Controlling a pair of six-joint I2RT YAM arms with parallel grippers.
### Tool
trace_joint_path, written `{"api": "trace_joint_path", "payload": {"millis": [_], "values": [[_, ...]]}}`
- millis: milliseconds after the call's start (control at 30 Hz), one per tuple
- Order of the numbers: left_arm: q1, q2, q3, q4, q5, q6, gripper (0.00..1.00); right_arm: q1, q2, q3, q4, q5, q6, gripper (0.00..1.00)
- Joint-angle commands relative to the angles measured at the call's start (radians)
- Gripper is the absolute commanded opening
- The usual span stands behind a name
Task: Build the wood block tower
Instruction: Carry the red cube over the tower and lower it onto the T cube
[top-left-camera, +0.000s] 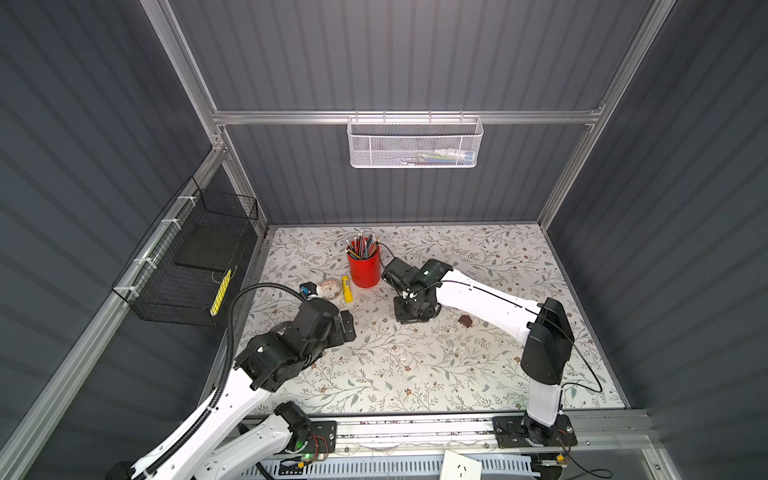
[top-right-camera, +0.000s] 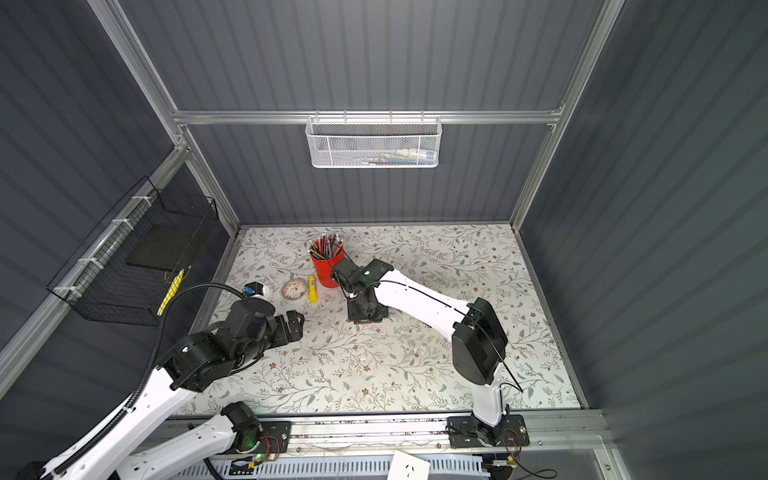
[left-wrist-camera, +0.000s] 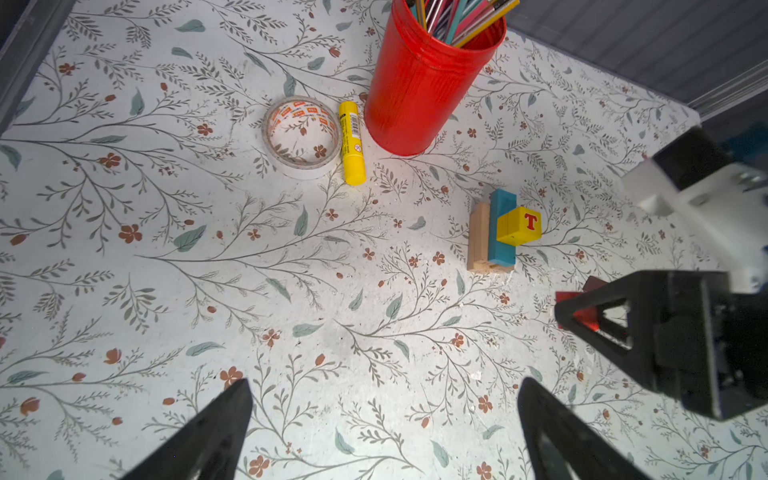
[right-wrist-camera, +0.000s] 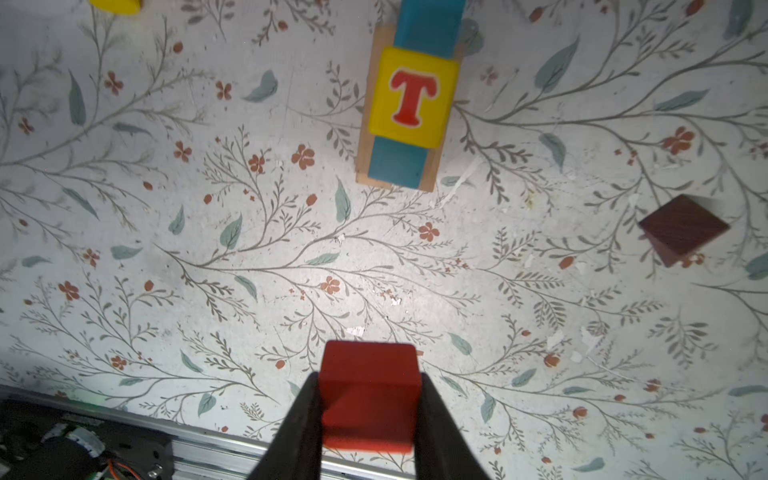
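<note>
Clenched in the right gripper (right-wrist-camera: 370, 380) — a red cube (right-wrist-camera: 369, 399), short of the partial tower (left-wrist-camera: 500, 245): yellow T cube (right-wrist-camera: 413, 97) atop a blue plank (right-wrist-camera: 399, 164) laid along tan planks (left-wrist-camera: 478, 232), around the middle of the table (top-left-camera: 415, 374), toward its far edge. Off toward the right edge, lying apart, a dark brown roof-shaped piece (top-left-camera: 465, 321). Spread wide and holding nothing, the left gripper (left-wrist-camera: 384, 386), nearer the left edge — beyond it, toward the far edge, a tape roll (left-wrist-camera: 301, 137), yellow glue stick (left-wrist-camera: 351, 141) just beside it, red pencil cup (left-wrist-camera: 415, 91)
</note>
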Motion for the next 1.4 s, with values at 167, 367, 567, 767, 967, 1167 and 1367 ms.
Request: {"api": "trace_joint_path", "payload": {"millis": [167,367,567,767,967,1167,1367], "values": [[0.006,0.077,-0.051,0.145,0.006,0.077,0.99,-0.073,0.128,0.168,-0.072,0.043,0.071,0.33],[0.005,0.111,-0.058,0.157,-0.004,0.084,1.0,-0.097,0.216,0.283,-0.115,0.052,0.072,0.33],[0.005,0.114,-0.073,0.168,-0.008,0.086,1.0,-0.115,0.272,0.329,-0.13,0.05,0.076,0.34],[0.006,0.114,-0.073,0.171,-0.013,0.087,0.99,-0.121,0.3,0.361,-0.135,0.05,0.074,0.34],[0.005,0.119,-0.072,0.168,-0.014,0.084,1.0,-0.126,0.324,0.381,-0.136,0.051,0.074,0.35],[0.006,0.109,-0.078,0.166,-0.019,0.08,0.99,-0.127,0.346,0.403,-0.145,0.045,0.07,0.36],[0.005,0.108,-0.079,0.165,-0.022,0.078,0.99,-0.13,0.358,0.411,-0.142,0.047,0.072,0.36]]}}
